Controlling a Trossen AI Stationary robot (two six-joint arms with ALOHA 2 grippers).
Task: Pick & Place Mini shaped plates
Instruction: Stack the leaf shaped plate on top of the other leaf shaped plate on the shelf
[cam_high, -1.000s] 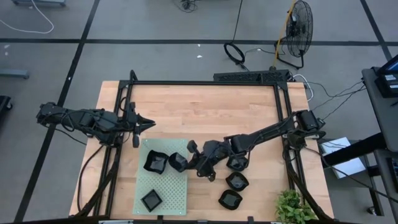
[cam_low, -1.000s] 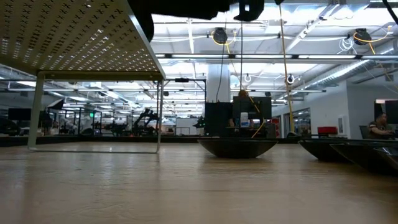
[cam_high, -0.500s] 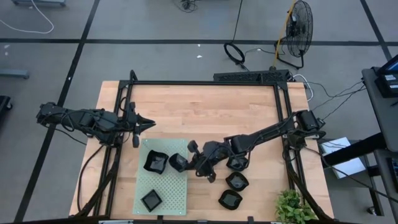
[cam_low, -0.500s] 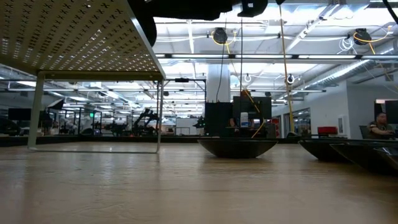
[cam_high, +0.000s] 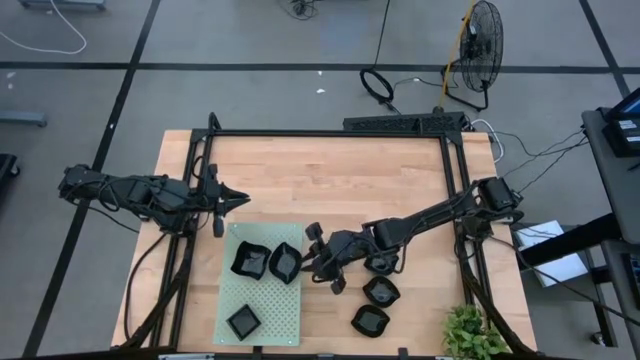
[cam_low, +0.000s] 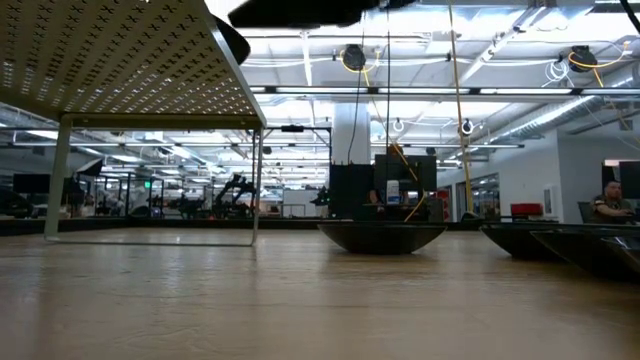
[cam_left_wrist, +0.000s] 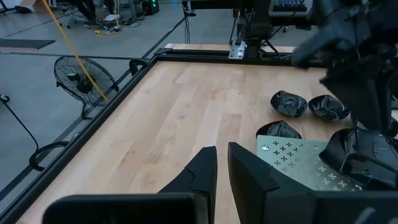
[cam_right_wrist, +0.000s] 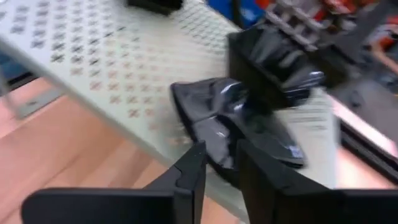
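Three glossy black mini plates lie on the pale green perforated mat (cam_high: 275, 310): one (cam_high: 250, 260), one (cam_high: 243, 321), and one (cam_high: 285, 262) at the mat's right edge. Three more rest on the wood: (cam_high: 381, 264), (cam_high: 380, 291), (cam_high: 370, 321). My right gripper (cam_high: 312, 262) is just right of the edge plate (cam_right_wrist: 230, 121). Its fingers (cam_right_wrist: 221, 155) stand a narrow gap apart at the plate's rim. My left gripper (cam_high: 243, 198) waits slightly open at the table's left, above the mat (cam_left_wrist: 222, 158). My right gripper has its fingertips (cam_right_wrist: 198, 155) at the rim (cam_right_wrist: 214, 163) of the plate, which lies on the mat's right edge. It comes from the table's right, slanting down. I cannot tell whether the fingers touch the rim.
The mat stands on thin legs above the table (cam_low: 130, 60). A black frame rail (cam_high: 330, 133) borders the work area. A potted plant (cam_high: 475, 335) sits at the near right corner. Bare wood lies across the far half (cam_high: 330, 180).
My right gripper has barely moved. The plate at the mat's right edge has stayed where it was and now lies flatter on the mat.
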